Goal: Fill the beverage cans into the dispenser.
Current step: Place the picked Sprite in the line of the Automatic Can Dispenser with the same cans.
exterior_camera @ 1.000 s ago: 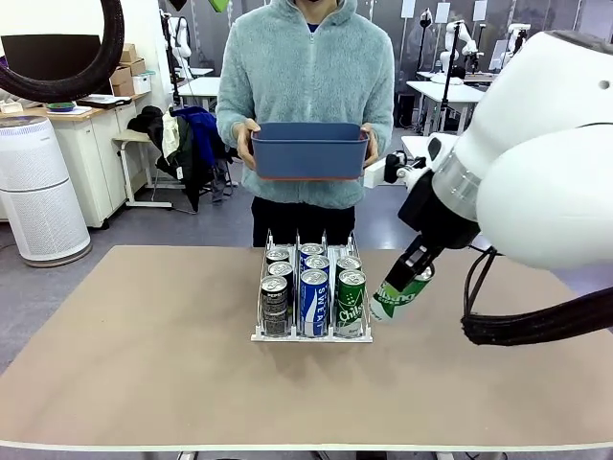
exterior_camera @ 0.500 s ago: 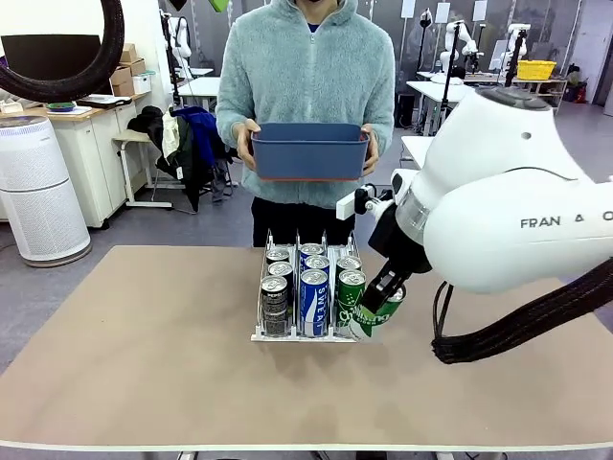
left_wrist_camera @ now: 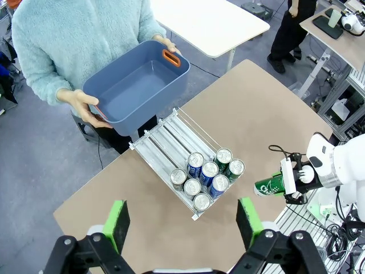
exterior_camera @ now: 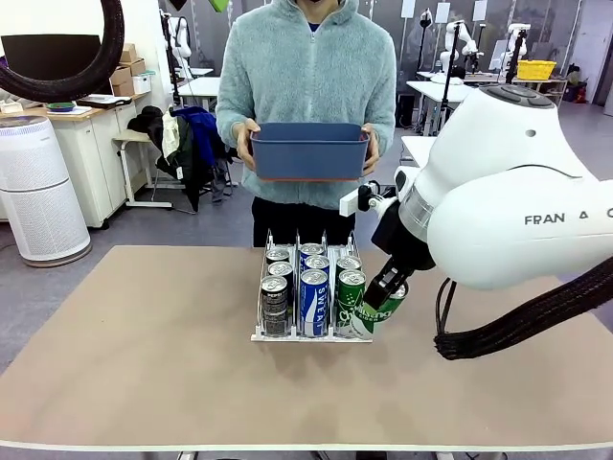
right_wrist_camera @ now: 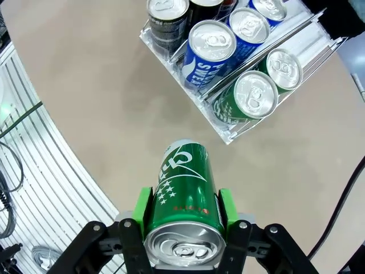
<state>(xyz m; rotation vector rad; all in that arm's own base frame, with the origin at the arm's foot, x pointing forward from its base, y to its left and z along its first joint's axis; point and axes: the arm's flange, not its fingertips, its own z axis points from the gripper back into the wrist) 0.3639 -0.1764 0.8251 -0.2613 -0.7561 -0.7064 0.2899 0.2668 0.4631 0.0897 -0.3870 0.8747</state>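
Right gripper [right_wrist_camera: 182, 214]: its green-padded fingers [right_wrist_camera: 142, 208] pinch a green can [right_wrist_camera: 183, 202] across its body, one pad on each side; in the right wrist view the can's silver top faces the camera and its bottom end points toward the desk.
Held green can, front view: tilted, base down and leaning toward the rack, just beside the dispenser's right front corner, close to the front green can in the right lane; whether it touches the desk [exterior_camera: 144, 355] I cannot tell.
Left gripper [left_wrist_camera: 182, 220]: fingers spread wide with nothing between them, high above the desk, looking down on the whole scene.
Dispenser [exterior_camera: 311, 335]: white wire rack near the middle of the desk, front lip toward the robot, three lanes.
Left lane: three dark cans [exterior_camera: 275, 305] standing upright at the front, one behind the other.
Middle lane: three blue cans [exterior_camera: 314, 302] with white lettering, upright at the front.
Right lane: two green cans [exterior_camera: 350, 299] upright at the front.
Rear of lanes: bare in the left wrist view, on the side nearest the person.
Person [exterior_camera: 306, 86]: stands at the far side of the desk in a light teal fleece, both hands holding a blue bin [exterior_camera: 309, 150] at waist height, above and behind the dispenser; from above the bin's inside looks bare.
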